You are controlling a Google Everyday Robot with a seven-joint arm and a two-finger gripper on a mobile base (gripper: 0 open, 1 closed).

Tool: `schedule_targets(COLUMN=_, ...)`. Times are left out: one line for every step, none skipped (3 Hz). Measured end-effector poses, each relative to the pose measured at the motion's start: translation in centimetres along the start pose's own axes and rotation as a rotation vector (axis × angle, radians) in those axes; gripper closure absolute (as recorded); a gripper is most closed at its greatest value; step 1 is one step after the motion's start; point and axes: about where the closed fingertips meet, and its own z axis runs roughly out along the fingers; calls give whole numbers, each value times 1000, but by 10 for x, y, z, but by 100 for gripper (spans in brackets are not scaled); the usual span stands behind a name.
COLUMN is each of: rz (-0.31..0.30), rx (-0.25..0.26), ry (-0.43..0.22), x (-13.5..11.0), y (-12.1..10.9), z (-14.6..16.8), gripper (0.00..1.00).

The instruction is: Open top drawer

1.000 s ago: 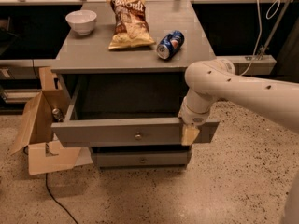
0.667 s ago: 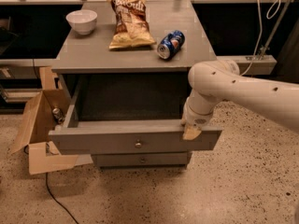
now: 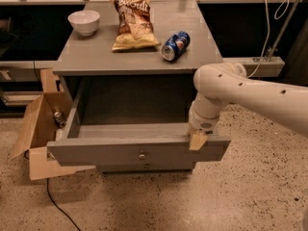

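The top drawer [image 3: 106, 153] sits just under the grey surface [image 3: 96, 52], and it is pulled far out toward the camera. You can look down into it, and I see nothing in the part that shows. Its wide flat front is grey and has one small round knob [image 3: 142, 155] in the middle. The front looks a little tilted, with its right end higher than its left end.

The gripper [image 3: 197, 140] is at the top edge of the drawer front, near the drawer's right end. Its tan tip touches that edge. I cannot tell if the gripper is open or closed. The fat white arm [image 3: 250, 93] comes in from the right side and bends down to the drawer.

Under the top drawer, a thin strip of a lower drawer [image 3: 163, 167] peeks out.

On the surface, a white bowl [image 3: 83, 22] stands near the back left corner. A chip bag [image 3: 134, 23] lies flat by the middle of the back edge. A blue can [image 3: 175, 45] lies on its side closer to the right edge, just beside the bag.

On the speckled floor [image 3: 240, 196], left of the drawers, stands an open cardboard box [image 3: 36, 129]. A black cable [image 3: 57, 206] snakes over the floor in front of it.
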Motion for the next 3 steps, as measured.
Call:
schedule_targets(rz=-14, rx=14, ry=-11, x=4, y=-1, z=-9, gripper=16)
schedule_targets(rz=-14, rx=82, ry=-27, x=17, y=-3, z=-46, gripper=0)
schedule_targets(rz=5, rx=176, ry=-3, x=32, y=-6, z=-96, gripper=0)
